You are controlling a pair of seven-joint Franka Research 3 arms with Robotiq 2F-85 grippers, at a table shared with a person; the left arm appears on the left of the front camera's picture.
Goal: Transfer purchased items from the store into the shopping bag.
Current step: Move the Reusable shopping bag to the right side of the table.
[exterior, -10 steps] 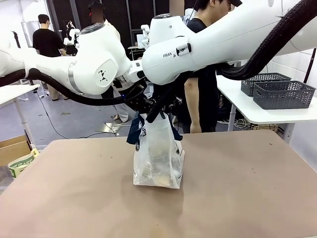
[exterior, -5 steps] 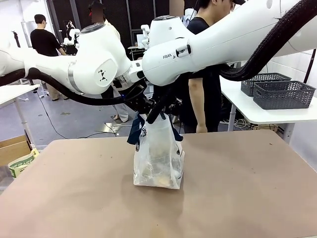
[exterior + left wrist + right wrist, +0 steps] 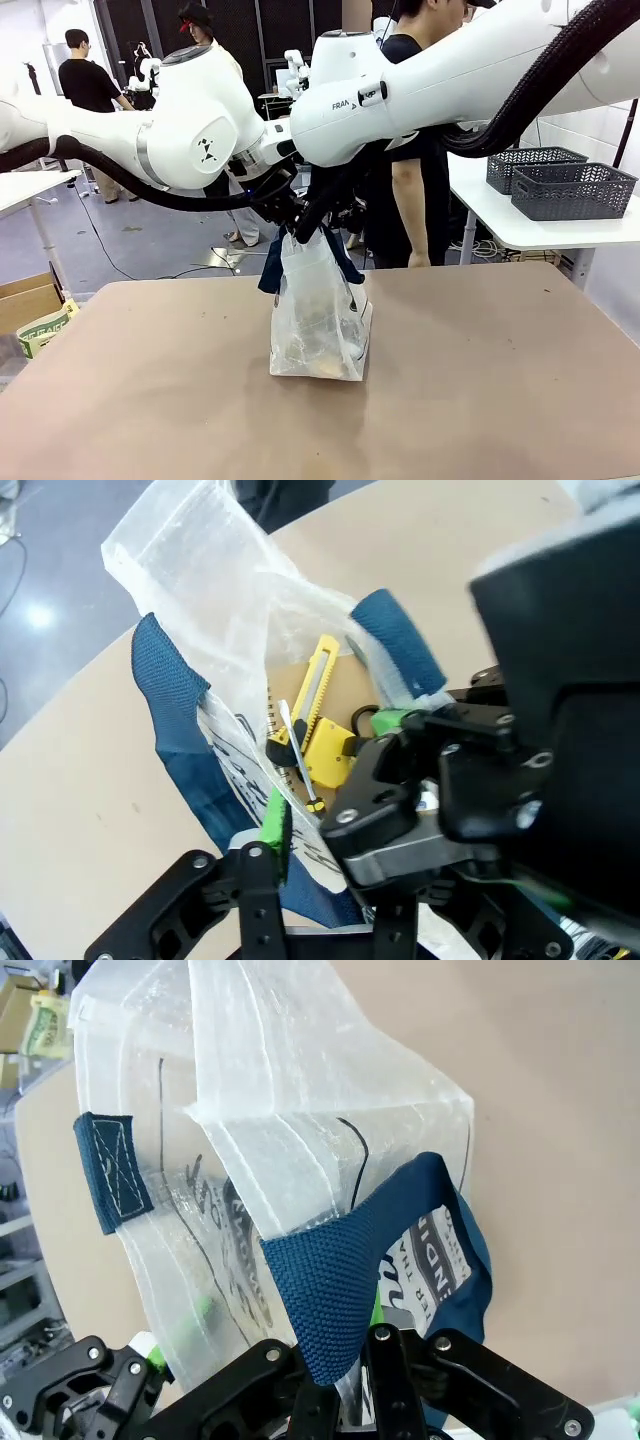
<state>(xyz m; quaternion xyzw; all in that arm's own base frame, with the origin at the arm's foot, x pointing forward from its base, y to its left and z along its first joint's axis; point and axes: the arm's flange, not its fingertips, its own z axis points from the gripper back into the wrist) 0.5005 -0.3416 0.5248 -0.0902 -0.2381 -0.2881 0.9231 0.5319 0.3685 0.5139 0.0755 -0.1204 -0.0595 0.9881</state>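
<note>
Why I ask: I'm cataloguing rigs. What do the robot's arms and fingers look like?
Both the left arm and right arm are glossy white with rounded joints, and a black corrugated hose runs along each. The right one carries small dark lettering. The fingers are black linkages with green pads.

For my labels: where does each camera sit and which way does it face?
Front: fixed on the robot's side, facing across the table to the person; left arm and right arm over the bag.
Left wrist: on that arm, looks down into the bag; left pincer below, right pincer beside.
Right wrist: on that arm, looks down the bag's side; right pincer shut on handle.
Shared: the bag.
</note>
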